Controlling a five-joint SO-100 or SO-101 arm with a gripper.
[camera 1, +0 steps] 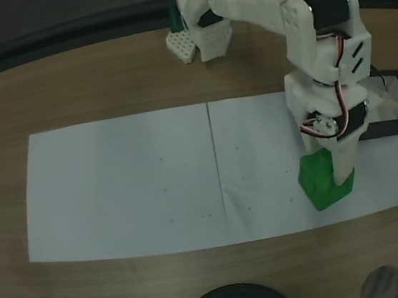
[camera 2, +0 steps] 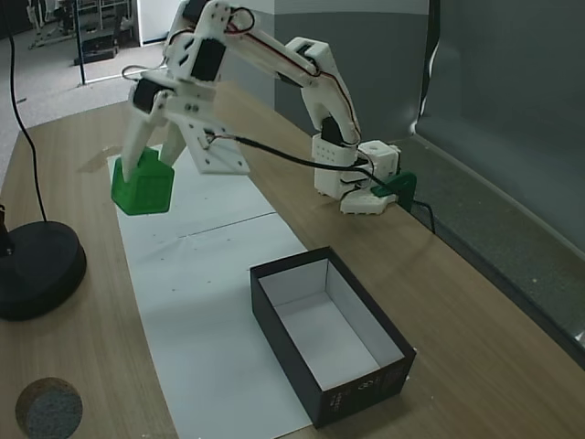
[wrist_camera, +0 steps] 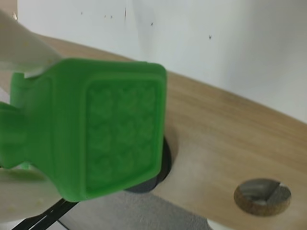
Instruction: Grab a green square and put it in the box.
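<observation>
**Already gripped: cube held aloft, box off to one side**

Seen from a fixed view above, the gripper [camera 1: 329, 177] is closed on the green square [camera 1: 323, 180], which hangs over the near right part of the white paper sheet [camera 1: 152, 183]. The box [camera 1: 394, 109] lies just behind and to the right of the arm, partly hidden by the white wrist. So the box is close, up and to the right of the cube in this picture.

Close up in the wrist view, the green square [wrist_camera: 103, 129] sits large between the white fingers [wrist_camera: 26, 50], one above it at the left edge and one below. Its patterned face is turned toward the camera. Beneath it are the wooden table [wrist_camera: 230, 143] and the edge of the paper, so it appears clear of the surface.

From another fixed view at the side, the gripper [camera 2: 144, 174] clamps the green square [camera 2: 142, 187] above the far end of the paper sheet [camera 2: 210, 302], and the cube looks lifted off it. The box [camera 2: 320, 361] stands open toward the camera and to the right, its long axis running roughly along the sheet. The carry therefore likely runs from the cube toward the camera and rightward here, then down into the white inside. The cube is well apart from the box's near wall in this view.
</observation>
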